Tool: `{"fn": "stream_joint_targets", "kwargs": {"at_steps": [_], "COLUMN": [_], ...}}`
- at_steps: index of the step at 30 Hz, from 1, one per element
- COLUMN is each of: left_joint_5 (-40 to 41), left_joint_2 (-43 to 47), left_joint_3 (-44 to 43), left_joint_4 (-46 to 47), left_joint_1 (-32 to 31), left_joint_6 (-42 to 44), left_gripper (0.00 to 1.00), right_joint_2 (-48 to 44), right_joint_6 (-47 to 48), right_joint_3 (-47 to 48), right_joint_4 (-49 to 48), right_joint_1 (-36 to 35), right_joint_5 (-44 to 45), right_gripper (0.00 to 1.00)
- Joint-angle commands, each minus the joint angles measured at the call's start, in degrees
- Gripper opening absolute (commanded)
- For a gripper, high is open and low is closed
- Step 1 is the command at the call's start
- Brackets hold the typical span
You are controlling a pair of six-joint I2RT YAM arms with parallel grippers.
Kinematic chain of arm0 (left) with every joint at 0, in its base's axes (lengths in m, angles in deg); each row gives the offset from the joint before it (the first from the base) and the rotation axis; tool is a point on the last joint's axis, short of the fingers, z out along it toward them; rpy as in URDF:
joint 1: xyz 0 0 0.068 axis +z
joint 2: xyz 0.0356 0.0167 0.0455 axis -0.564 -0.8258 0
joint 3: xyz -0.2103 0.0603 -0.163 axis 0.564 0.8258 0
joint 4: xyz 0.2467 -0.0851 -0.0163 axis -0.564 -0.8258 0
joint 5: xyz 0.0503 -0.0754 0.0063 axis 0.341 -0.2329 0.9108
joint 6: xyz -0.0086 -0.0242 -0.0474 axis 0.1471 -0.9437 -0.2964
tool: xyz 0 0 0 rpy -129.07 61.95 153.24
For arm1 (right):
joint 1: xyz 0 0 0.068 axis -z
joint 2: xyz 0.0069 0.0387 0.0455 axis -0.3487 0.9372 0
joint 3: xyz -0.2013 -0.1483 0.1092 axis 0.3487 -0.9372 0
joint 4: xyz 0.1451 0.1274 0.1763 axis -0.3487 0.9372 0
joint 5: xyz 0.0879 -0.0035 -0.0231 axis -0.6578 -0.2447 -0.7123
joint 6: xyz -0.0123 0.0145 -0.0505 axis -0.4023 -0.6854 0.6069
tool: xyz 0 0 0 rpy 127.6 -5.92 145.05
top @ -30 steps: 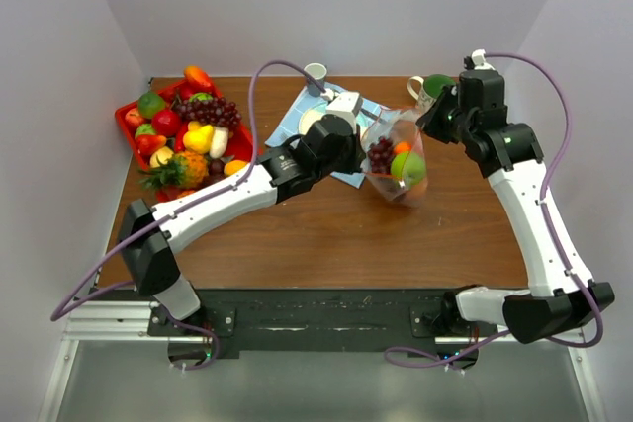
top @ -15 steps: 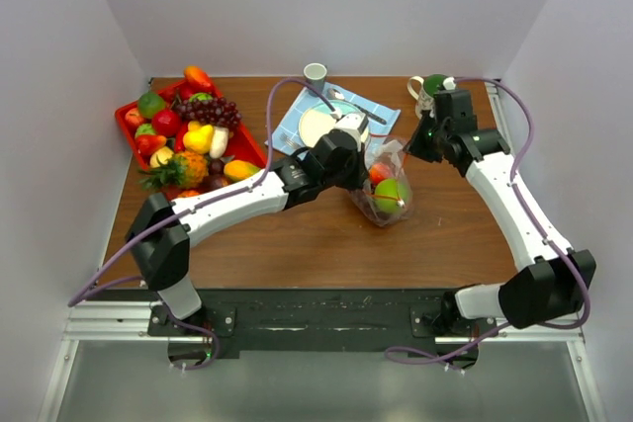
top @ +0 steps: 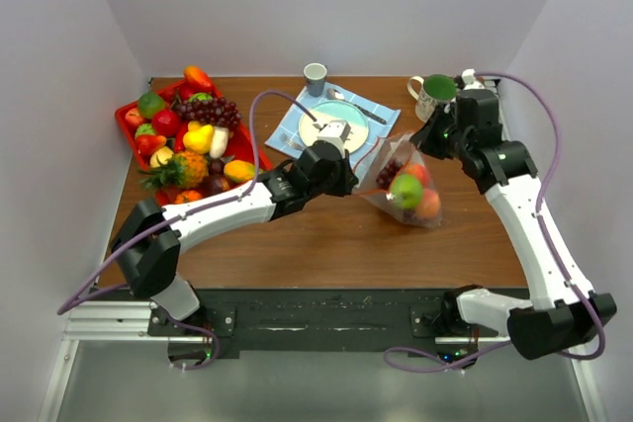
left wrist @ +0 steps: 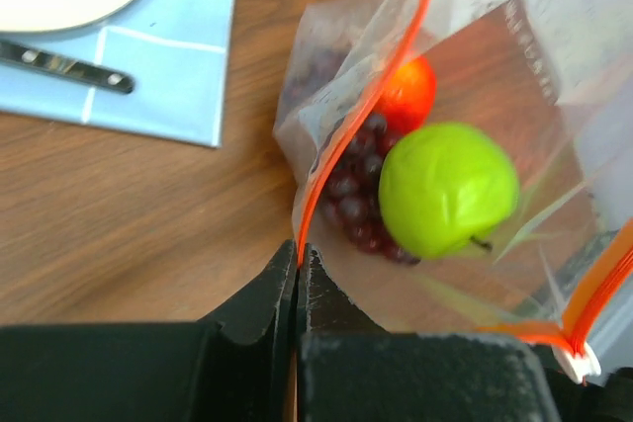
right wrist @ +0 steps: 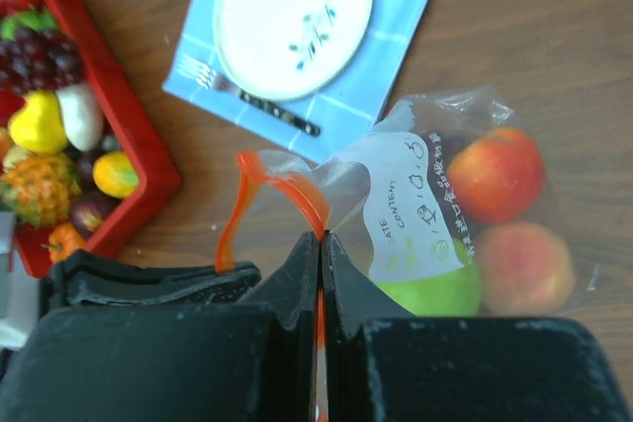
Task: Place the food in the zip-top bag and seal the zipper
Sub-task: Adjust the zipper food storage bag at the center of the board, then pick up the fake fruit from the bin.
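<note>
The clear zip-top bag (top: 407, 190) hangs above the table between my two grippers, its mouth held up. Inside it lie a green apple (left wrist: 448, 188), dark grapes (left wrist: 354, 195), a red apple (right wrist: 495, 173) and a peach (right wrist: 524, 266). My left gripper (left wrist: 298, 252) is shut on the orange-red zipper (left wrist: 341, 135) at the bag's left end. My right gripper (right wrist: 320, 238) is shut on the zipper strip (right wrist: 297, 190) beside the white label (right wrist: 415, 207). In the top view the left gripper (top: 362, 173) and the right gripper (top: 421, 141) flank the bag's mouth.
A red tray (top: 131, 131) with several more toy fruits stands at the far left. Behind the bag, a blue napkin (top: 386, 122) carries a white plate (top: 336, 126), a fork and a spoon. A small cup (top: 315, 73) and a green mug (top: 432, 96) stand along the back.
The bag dipped toward the near side, then shifted right and spread out. The right arm swung back to the right; the left gripper drew back left, still on the strip.
</note>
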Motion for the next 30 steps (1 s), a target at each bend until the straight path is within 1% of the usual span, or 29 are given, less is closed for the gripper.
{"fn": "stream_joint_targets", "kwargs": {"at_steps": [1,3,5,6,8,9,11,12,14,15,17,18,19,20,21,23,24,25,26,30], "left_joint_5": [1.2,0.6,2.3,3.4,6.3,7.3,10.2,10.9,12.6,13.9,18.3,20.1,22.8,23.4,23.4,22.1,20.8,18.6,18.6,22.0], "left_joint_2": [1.4,1.4,3.1,4.0,7.9,10.6,13.3,15.7,17.8,18.6,20.3,21.2,21.7,22.2,23.0,23.1,22.5,22.1,21.4,17.9], "left_joint_3": [5.1,6.2,6.9,8.0,8.9,9.2,9.3,9.4,9.2,8.5,7.5,6.3,5.8,5.5,5.4,5.4,5.5,5.5,5.5,7.6], "left_joint_4": [7.9,8.1,7.0,6.2,5.1,2.2,0.1,-2.0,-4.3,-7.6,-11.9,-16.4,-18.5,-20.0,-21.7,-22.9,-23.2,-23.2,-23.5,-26.0], "left_joint_1": [1.0,1.2,1.2,1.3,1.8,3.0,4.3,6.0,8.2,10.5,13.3,16.1,17.6,19.4,23.5,28.0,31.8,33.0,33.6,34.2], "left_joint_6": [-0.4,-0.4,-0.3,-0.2,0.0,0.1,0.5,0.8,1.0,1.0,-0.3,-1.2,-2.4,-2.7,-2.8,-3.3,-3.4,-2.9,-2.9,-5.5], "left_gripper": [0.06,0.1,0.25,0.35,0.41,0.48,0.57,0.63,0.67,0.71,0.73,0.75,0.77,0.79,0.8,0.81,0.81,0.81,0.8,0.78], "right_joint_2": [2.7,3.4,3.8,3.7,3.4,3.4,3.4,3.4,3.4,3.4,3.5,3.5,3.7,3.7,3.7,3.9,4.1,4.3,4.5,5.2], "right_joint_6": [-2.1,-2.9,-4.1,-4.6,-5.7,-5.9,-6.2,-6.3,-6.5,-6.5,-6.5,-6.4,-6.3,-6.1,-6.0,-6.0,-6.0,-5.9,-5.9,-5.7], "right_joint_3": [-5.7,-7.5,-8.8,-9.4,-10.2,-10.3,-10.8,-11.1,-11.9,-12.1,-12.3,-12.3,-12.3,-12.4,-12.5,-12.9,-12.9,-12.9,-13.0,-13.0], "right_joint_4": [-8.5,-10.1,-12.2,-13.1,-15.0,-15.5,-15.9,-16.3,-16.8,-17.0,-17.3,-17.4,-17.5,-17.6,-17.7,-18.4,-18.4,-18.7,-18.9,-19.6], "right_joint_1": [0.2,0.1,-0.2,-0.5,-1.4,-1.9,-2.7,-2.9,-3.4,-3.6,-4.1,-4.1,-4.3,-4.4,-4.4,-4.6,-4.6,-4.7,-4.7,-4.8], "right_joint_5": [-6.1,-8.4,-10.4,-11.1,-11.9,-11.8,-11.7,-11.9,-12.0,-12.1,-12.1,-12.1,-12.0,-11.9,-11.9,-11.9,-11.9,-11.9,-12.0,-12.6], "right_gripper": [0.0,0.0,0.0,0.0,0.0,0.0,0.0,0.0,0.0,0.0,0.0,0.0,0.0,0.0,0.0,0.0,0.0,0.0,0.0,0.0]}}
